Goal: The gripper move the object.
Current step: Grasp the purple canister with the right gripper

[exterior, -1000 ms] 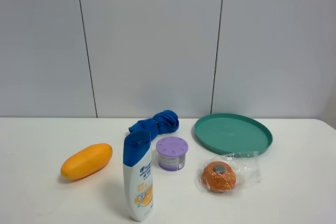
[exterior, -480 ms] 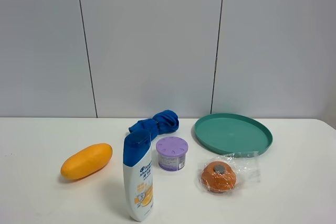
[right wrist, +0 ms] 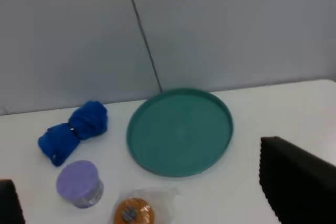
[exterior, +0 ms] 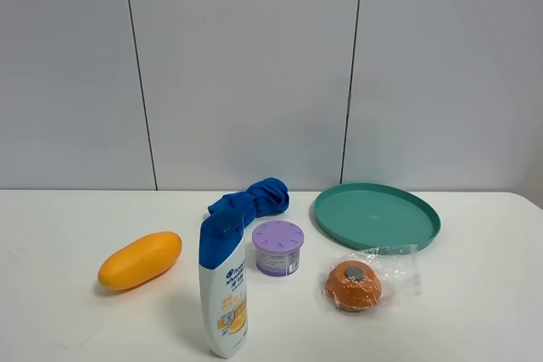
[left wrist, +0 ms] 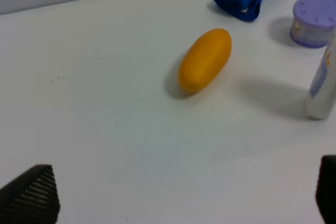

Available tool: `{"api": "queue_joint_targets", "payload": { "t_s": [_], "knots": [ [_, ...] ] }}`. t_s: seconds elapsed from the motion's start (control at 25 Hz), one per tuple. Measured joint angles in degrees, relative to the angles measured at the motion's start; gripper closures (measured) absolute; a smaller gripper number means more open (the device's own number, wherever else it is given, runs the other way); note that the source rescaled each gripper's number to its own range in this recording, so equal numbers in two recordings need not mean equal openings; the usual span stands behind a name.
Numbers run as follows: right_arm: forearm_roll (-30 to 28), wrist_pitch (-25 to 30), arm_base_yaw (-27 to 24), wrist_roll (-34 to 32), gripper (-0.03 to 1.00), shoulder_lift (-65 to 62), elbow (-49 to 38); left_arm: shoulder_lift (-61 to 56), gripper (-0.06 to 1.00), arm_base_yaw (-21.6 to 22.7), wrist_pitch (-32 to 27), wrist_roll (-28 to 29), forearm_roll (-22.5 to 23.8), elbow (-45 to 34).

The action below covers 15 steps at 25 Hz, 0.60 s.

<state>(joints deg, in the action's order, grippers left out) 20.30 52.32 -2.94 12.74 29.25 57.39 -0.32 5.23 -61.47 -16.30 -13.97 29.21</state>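
The small lilac jar with a perforated lid and white label stands upright mid-table, between the shampoo bottle and the wrapped orange round thing. It also shows in the left wrist view and the right wrist view. Neither gripper appears in the exterior high view. My left gripper is open and empty above bare table, well short of the jar. My right gripper is open and empty, high above the table, with the jar below and ahead of it.
A teal round tray lies at the back right. A crumpled blue cloth lies behind the jar. A yellow mango lies at the left. The grey panelled wall stands behind the table.
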Motion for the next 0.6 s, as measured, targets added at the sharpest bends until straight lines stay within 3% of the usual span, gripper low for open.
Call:
{"api": "queue_joint_targets", "payload": {
  "t_s": [0.16,0.28,0.4,0.48,0.6],
  "knots": [
    [13.4,-0.8,0.0,12.6,0.33,12.0,5.2,0.0,-0.06,0.0,0.0,0.0,0.0,0.0],
    [16.8,-1.0,1.9,16.8,0.32,20.1,8.9,0.0,-0.06,0.0,0.0,0.0,0.0,0.0],
    [11.3,-1.0,8.4,16.4,0.29,27.9,14.1,0.0,-0.06,0.0,0.0,0.0,0.0,0.0],
    [5.6,-1.0,14.9,12.6,0.12,33.6,18.8,0.0,-0.06,0.0,0.0,0.0,0.0,0.0],
    [-6.4,0.3,24.8,5.3,0.0,42.4,26.1,0.0,-0.06,0.0,0.0,0.0,0.0,0.0]
  ]
}}
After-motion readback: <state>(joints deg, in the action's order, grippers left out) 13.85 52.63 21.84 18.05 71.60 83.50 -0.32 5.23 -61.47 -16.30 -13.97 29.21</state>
